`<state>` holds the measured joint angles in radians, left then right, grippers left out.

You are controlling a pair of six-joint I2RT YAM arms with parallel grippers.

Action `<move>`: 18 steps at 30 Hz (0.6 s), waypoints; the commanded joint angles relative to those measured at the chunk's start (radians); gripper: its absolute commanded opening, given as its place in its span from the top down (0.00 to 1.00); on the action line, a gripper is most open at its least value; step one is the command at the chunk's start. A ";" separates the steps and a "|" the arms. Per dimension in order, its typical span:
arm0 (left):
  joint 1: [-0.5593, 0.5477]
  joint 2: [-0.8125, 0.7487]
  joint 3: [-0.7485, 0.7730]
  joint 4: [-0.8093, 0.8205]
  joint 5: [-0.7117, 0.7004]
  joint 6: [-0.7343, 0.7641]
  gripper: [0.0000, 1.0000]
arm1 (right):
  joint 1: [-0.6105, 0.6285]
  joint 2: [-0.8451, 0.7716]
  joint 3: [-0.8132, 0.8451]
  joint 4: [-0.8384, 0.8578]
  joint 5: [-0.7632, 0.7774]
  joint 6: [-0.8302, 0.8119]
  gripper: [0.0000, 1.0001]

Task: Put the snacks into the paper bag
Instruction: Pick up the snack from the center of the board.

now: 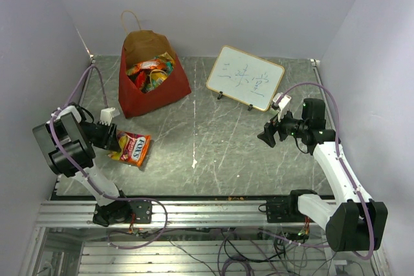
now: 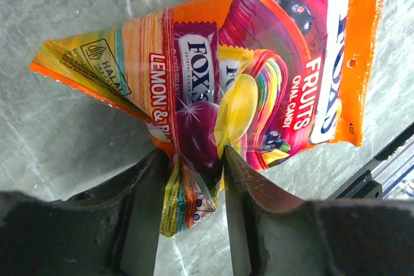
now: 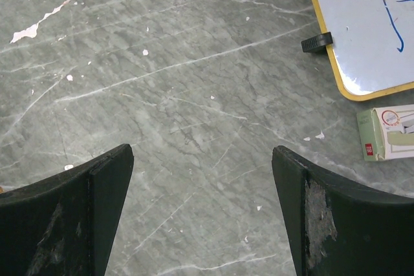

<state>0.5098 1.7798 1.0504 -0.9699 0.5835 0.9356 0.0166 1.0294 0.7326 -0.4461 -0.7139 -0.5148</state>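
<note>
**Surface.** The grey marble-patterned table point(image 1: 213, 159) carries everything.

**Receptacle.** The tall paper bag point(image 1: 145, 98), red outside with a brown kraft lining and a tan loop handle, stands upright at the far left. Its mouth is open. Several crinkly snack packets point(image 1: 152, 72) lie inside it.

**Other items.** A yellow-framed whiteboard point(image 1: 246, 77) is propped at the far right, well apart from the bag.

**Right arm.** The right gripper point(image 3: 202, 159) hovers over bare table near the whiteboard, jaws wide apart and holding nothing.

**Left arm.** The left gripper point(image 2: 197, 159) is low at the near left. Its jaws are drawn in on a bunched fold at the edge of the orange and magenta Fox's fruit candy packet point(image 2: 259, 75). Both inner faces touch the foil.

**Task item.** The rest of that packet lies on the table, nearer than the bag and apart from it. It is the only snack seen outside the bag.

**Smallest item.** A small white box point(image 3: 388, 132) lies just beside the whiteboard's corner.

**Step in hand.** In my judgement this is the grasp on the last loose packet. How firm the pinch is cannot be confirmed.

**Next move.**
- The packet must be lifted clear of the table.
- It must then be carried away and slightly right to a point above the bag's mouth, high enough to pass the rim.
- It should be released only once it is over the opening.
- Held by one edge, the packet will likely hang and swing.
- A snag on the soft rim could tip the bag.
</note>
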 commanded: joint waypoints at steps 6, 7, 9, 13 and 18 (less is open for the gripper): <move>-0.023 -0.059 0.007 0.014 0.074 -0.030 0.83 | -0.007 0.000 -0.010 0.009 0.001 -0.016 0.11; -0.024 -0.069 0.014 0.002 0.076 -0.029 0.88 | -0.008 0.000 -0.010 0.009 -0.001 -0.016 0.11; -0.025 -0.086 0.028 -0.018 0.075 -0.026 0.93 | -0.007 0.000 -0.010 0.008 -0.002 -0.017 0.11; -0.030 -0.133 0.057 -0.059 0.065 -0.014 0.93 | -0.007 0.000 -0.011 0.009 -0.001 -0.017 0.11; -0.041 -0.210 0.098 -0.111 0.040 -0.002 0.93 | -0.007 -0.002 -0.012 0.009 0.000 -0.019 0.11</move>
<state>0.4847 1.6470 1.0893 -1.0183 0.6117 0.9077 0.0162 1.0294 0.7326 -0.4461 -0.7139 -0.5209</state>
